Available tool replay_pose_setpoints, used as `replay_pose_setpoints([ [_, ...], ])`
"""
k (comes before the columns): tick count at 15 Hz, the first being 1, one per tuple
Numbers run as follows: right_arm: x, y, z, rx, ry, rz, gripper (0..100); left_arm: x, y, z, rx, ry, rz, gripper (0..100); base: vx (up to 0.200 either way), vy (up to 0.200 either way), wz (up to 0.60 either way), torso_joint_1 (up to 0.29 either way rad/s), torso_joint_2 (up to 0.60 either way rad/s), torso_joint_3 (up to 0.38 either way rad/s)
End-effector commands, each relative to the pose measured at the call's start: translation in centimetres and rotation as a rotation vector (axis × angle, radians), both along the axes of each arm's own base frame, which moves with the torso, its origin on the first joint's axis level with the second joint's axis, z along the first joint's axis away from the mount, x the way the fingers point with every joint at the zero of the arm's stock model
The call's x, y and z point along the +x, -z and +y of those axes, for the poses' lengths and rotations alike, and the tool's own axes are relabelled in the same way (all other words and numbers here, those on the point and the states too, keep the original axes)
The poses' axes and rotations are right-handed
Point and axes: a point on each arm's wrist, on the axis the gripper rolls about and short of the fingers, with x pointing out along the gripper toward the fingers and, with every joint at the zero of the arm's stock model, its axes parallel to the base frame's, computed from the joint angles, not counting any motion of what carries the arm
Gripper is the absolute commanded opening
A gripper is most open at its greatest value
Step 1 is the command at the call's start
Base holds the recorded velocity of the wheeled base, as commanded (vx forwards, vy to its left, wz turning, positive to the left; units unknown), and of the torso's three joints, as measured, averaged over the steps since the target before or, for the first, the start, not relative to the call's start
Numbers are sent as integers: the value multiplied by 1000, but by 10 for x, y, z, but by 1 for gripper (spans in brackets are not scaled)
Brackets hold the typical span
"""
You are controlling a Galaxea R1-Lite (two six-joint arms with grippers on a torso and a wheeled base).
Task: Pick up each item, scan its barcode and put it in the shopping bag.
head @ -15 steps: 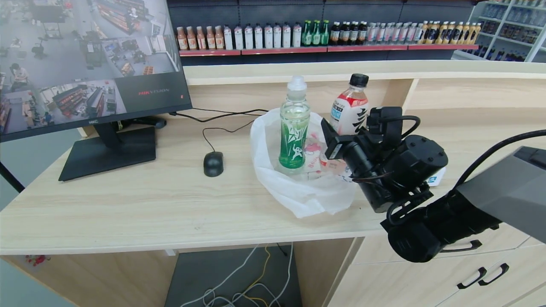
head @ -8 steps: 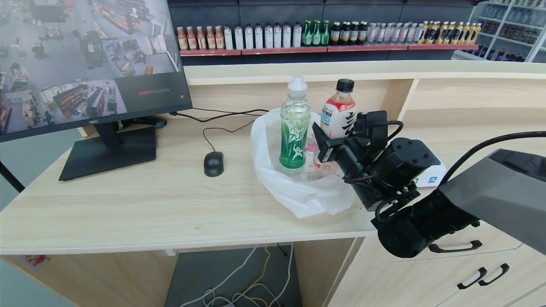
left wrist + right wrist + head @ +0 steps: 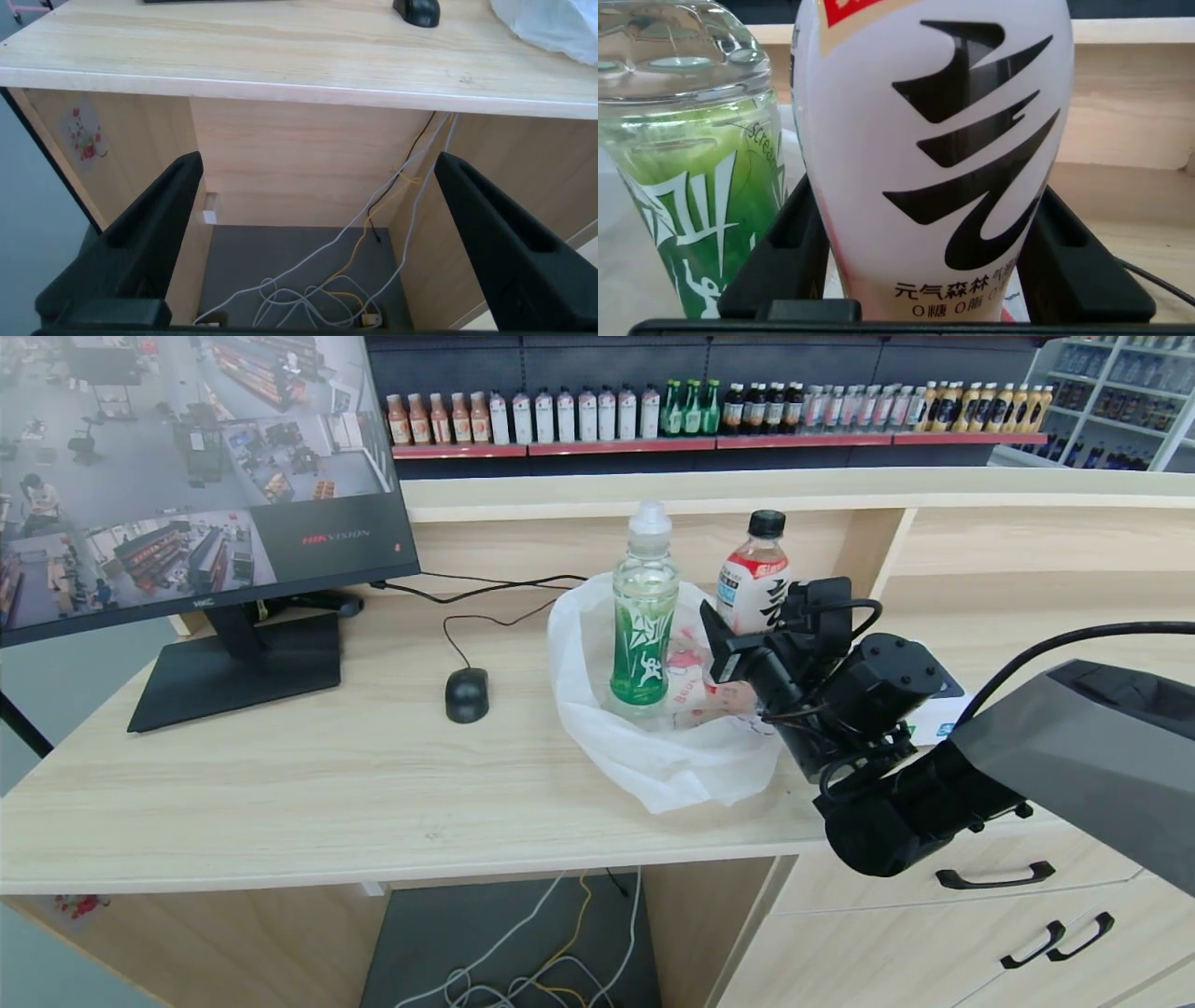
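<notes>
Right tool is clenching the white bottle low on its body. It is holding it upright, just beside the green bottle that's already standing in the bag.

My read: it's gripping low and keeping the bottle vertical so it goes in base-first without knocking the green one. The base is sitting in the bag mouth. Can't tell if it's touching bottom.

Left tool is released and empty in front of the worktop edge, facing the cables. Probably parked out of the way.

Head view is giving the layout: bag on the worktop, mouse to its left, white box behind the right arm.

Right wrist view is showing what the arm is blocking there: fingers pressing both sides of the white bottle, with the green bottle close alongside and a sliver of gap at shoulder height.
</notes>
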Motion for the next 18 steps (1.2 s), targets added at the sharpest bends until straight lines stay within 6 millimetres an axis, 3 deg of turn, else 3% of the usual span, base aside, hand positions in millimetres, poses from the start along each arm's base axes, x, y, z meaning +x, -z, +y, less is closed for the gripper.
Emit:
replay_pose_setpoints([
  [1,6,1,-6,-3,11,-6,0,0,0,0,0,-1,0,100,0,0,0,0,0,0],
  [7,12,3,-3,-5,6,-19,0,0,0,0,0,-1,0,100,0,0,0,0,0,0],
  [13,21,28,4,-23,2,28,0,0,0,0,0,-1,0,100,0,0,0,0,0,0],
  [18,20,33,4,-31,1,46,0,0,0,0,0,-1,0,100,0,0,0,0,0,0],
])
